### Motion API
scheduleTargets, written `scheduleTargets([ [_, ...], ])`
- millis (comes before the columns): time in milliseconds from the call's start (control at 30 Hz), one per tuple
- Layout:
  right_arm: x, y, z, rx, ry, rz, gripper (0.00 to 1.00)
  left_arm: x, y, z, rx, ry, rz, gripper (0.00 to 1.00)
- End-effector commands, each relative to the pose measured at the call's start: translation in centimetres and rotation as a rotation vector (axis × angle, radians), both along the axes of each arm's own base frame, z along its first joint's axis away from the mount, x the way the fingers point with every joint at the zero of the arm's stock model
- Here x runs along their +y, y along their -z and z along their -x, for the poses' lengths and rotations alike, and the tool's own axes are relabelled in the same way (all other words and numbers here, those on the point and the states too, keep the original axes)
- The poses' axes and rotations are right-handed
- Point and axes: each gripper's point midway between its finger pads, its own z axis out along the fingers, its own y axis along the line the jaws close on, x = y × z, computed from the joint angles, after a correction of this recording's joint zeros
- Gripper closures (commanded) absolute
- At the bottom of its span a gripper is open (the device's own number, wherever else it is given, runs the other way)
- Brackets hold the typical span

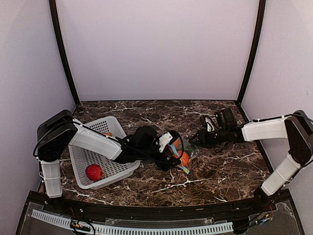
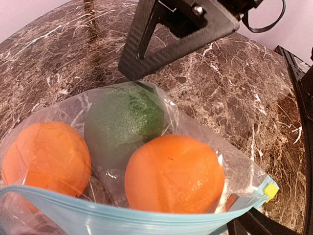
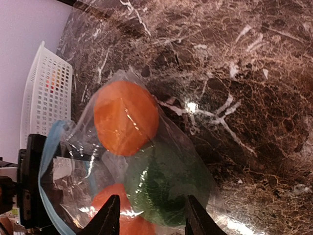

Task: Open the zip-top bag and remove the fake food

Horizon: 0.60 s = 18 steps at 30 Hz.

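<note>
Top external view: the left arm [image 1: 93,139] reaches across the white perforated basket [image 1: 78,164] to the middle of the marble counter [image 1: 220,171], and the right arm [image 1: 264,129] reaches in from the opposite side. The zip-top bag [image 1: 186,157] lies on the counter between the two sets of jaws, near the basket's right edge. One round red piece [image 1: 94,172] lies in the basket's near corner. Left wrist view: the bag's light blue zip strip [image 2: 122,215] runs across the bottom of the frame. Inside the bag are one orange piece [image 2: 46,156] at left, a second orange piece [image 2: 173,174] at right, and the dark green piece [image 2: 122,120] behind and between them; the two orange pieces lie apart. The left jaws stand wide open, with the strip spanning the gap. Right wrist view: the right jaws are parted at the bag's closed end, with the green piece seen between the tips. Whether the tips touch the film cannot be determined. At the far end, the strip curves around a black finger [image 3: 29,181] of the left arm.
</note>
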Motion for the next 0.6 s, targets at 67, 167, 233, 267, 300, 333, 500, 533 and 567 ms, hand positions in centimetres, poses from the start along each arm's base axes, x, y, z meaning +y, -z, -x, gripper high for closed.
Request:
scheduleTargets([
  [67, -0.1, 3.1, 1.9, 0.059, -0.080, 0.026, 0.61, -0.6, 0.7, 0.7, 0.004, 0.051, -0.040, 0.01],
  [167, 0.8, 3.3, 2.9, 0.091, -0.108, -0.050, 0.66, -0.6, 1.1, 0.6, 0.006, 0.054, -0.057, 0.01],
  [233, 1.2, 3.6, 3.6, 0.115, -0.122, -0.083, 0.67, -0.8, 1.2, 0.6, 0.006, 0.060, -0.061, 0.01],
  [267, 1.4, 3.6, 3.9, 0.121, -0.128, -0.092, 0.67, -0.8, 1.3, 0.5, 0.006, 0.057, -0.065, 0.01],
  [300, 1.5, 3.7, 4.2, 0.127, -0.132, -0.098, 0.67, -0.8, 1.3, 0.4, 0.005, 0.055, -0.072, 0.01],
  [333, 1.7, 3.8, 4.5, 0.131, -0.138, -0.104, 0.67, -0.8, 1.7, 0.3, 0.007, 0.051, -0.084, 0.01],
  [500, 2.1, 4.3, 5.3, 0.146, -0.153, -0.106, 0.69, -1.3, 2.2, 0.1, 0.017, 0.071, -0.123, 0.01],
  [533, 2.0, 4.5, 5.3, 0.149, -0.151, -0.102, 0.70, -1.0, 2.9, 0.2, 0.030, 0.074, -0.150, 0.02],
  [567, 1.9, 4.6, 5.2, 0.149, -0.146, -0.096, 0.72, -1.1, 2.9, 0.1, 0.025, 0.075, -0.156, 0.03],
])
